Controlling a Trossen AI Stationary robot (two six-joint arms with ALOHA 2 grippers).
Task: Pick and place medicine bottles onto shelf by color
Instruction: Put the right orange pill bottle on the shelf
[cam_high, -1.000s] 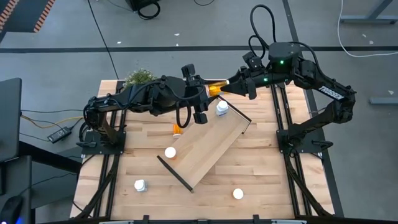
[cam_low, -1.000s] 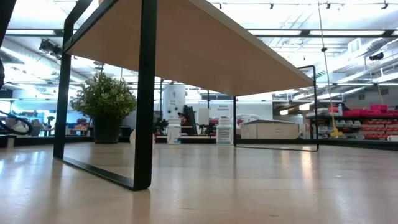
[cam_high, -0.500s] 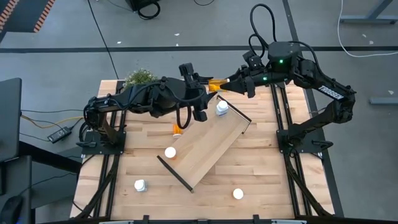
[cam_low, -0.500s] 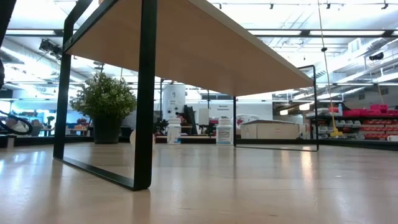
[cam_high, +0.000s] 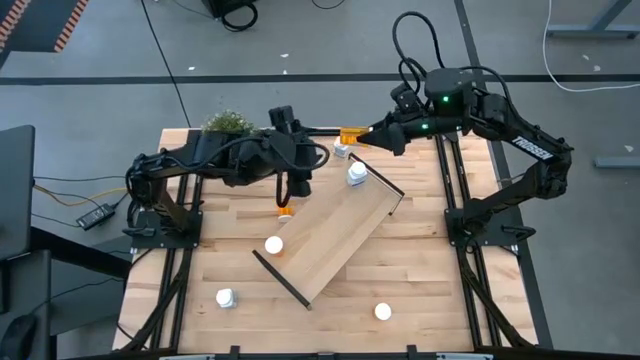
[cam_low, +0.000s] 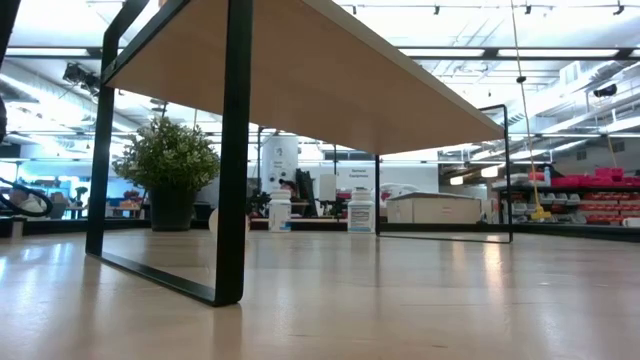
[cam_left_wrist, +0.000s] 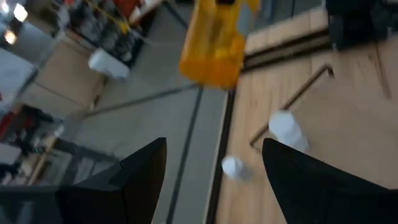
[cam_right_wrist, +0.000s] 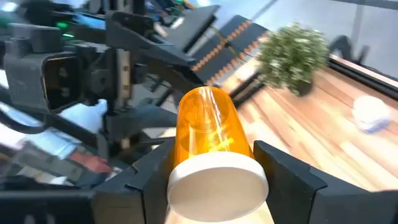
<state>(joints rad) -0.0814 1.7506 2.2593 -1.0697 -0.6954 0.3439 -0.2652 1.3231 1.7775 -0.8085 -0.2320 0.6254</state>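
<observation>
An orange medicine bottle (cam_right_wrist: 208, 127) with a white cap (cam_right_wrist: 214, 180) hangs over the table's far edge, and my right gripper (cam_high: 362, 137) is shut on it. My left gripper (cam_left_wrist: 214, 171) stands open a little to the left of the bottle (cam_left_wrist: 213, 40), with nothing between its fingers. The light-wood shelf (cam_high: 335, 235) lies slantwise on the table and carries a white bottle (cam_high: 357, 175) near its far end. Another white-capped bottle (cam_high: 342, 150) stands on the table below the held one. More bottles (cam_high: 273, 244) (cam_high: 284, 208) stand by the shelf's left side. My right gripper pinches the orange bottle between its two fingers (cam_right_wrist: 283, 168), on the sides near the cap end (cam_right_wrist: 186, 165). The fingers come roughly level from the table's right and lie along the bottle. The bottle's bottom points toward my left arm, lifted clear of the table.
A small green potted plant (cam_high: 225, 122) stands at the table's far left corner. Two white bottles (cam_high: 226, 297) (cam_high: 382, 311) stand near the front edge. In the low view the shelf's black end rail (cam_low: 235, 150) rises close by.
My left gripper has drawn back from the orange bottle toward the table's left and tipped downward. The bottle stays in my right gripper, clear of the table.
</observation>
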